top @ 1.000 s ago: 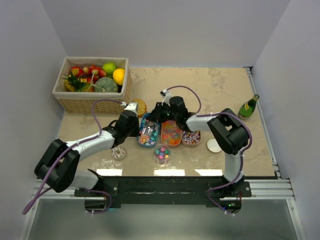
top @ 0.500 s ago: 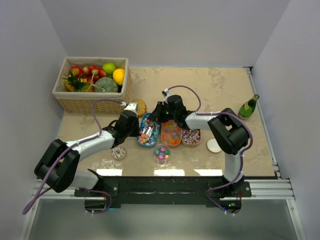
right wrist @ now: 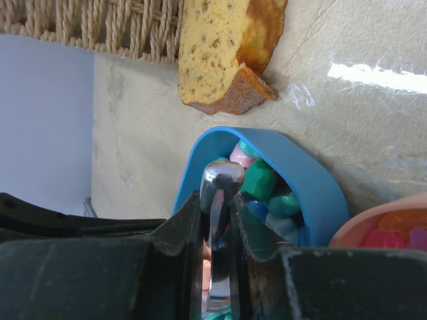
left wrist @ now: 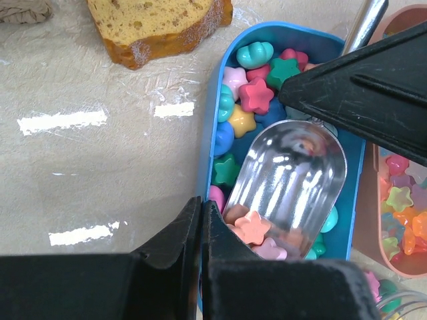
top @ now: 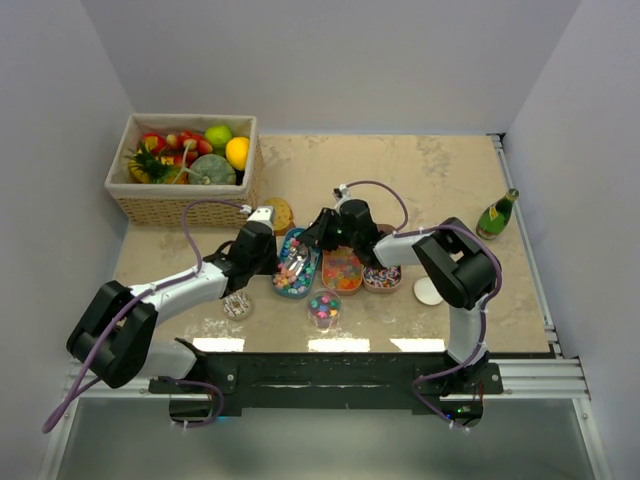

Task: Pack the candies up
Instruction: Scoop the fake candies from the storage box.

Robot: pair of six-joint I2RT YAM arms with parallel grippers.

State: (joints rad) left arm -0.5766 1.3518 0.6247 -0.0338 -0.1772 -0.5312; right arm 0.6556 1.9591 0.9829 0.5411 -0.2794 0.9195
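Star-shaped candies in pink, green and blue fill a blue tray. A metal scoop lies in that tray with a few orange and pink candies in its bowl. My right gripper is shut on the scoop's handle, and it hangs over the tray's far end. My left gripper is shut on the blue tray's left rim, and it sits low beside the tray. More candies fill an orange tray and a brown tray.
A small clear cup of candies and a sprinkled doughnut stand near the front. A white lid lies right of the trays. A cake slice, a wicker fruit basket and a green bottle stand farther back.
The right wrist has shifted a little to the right and nearer, with the scoop still in the blue tray. The left arm has stayed put.
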